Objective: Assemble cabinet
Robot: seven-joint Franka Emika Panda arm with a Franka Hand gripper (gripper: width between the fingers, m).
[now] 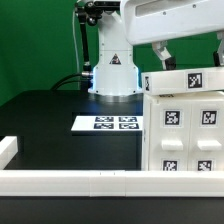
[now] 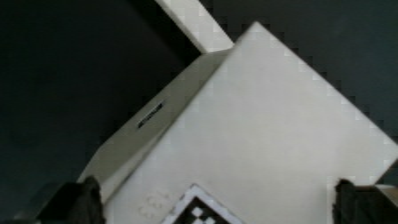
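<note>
In the exterior view the cabinet (image 1: 184,122), a big white box with square black-and-white tags on its faces, stands on the black table (image 1: 60,118) at the exterior view's right, close to the white rail (image 1: 70,180) that borders the table's near edge. The marker board (image 1: 107,123) lies flat just beside it, toward the arm's base (image 1: 113,75). The white arm (image 1: 170,22) reaches over the cabinet's top; the gripper itself is hard to make out here

In the wrist view the cabinet (image 2: 249,140) fills most of the picture, one tag (image 2: 199,208) showing near the gripper (image 2: 214,200). The two dark fingertips (image 2: 75,200) stand wide apart, one on either side of the white body; whether they touch it I cannot tell
</note>
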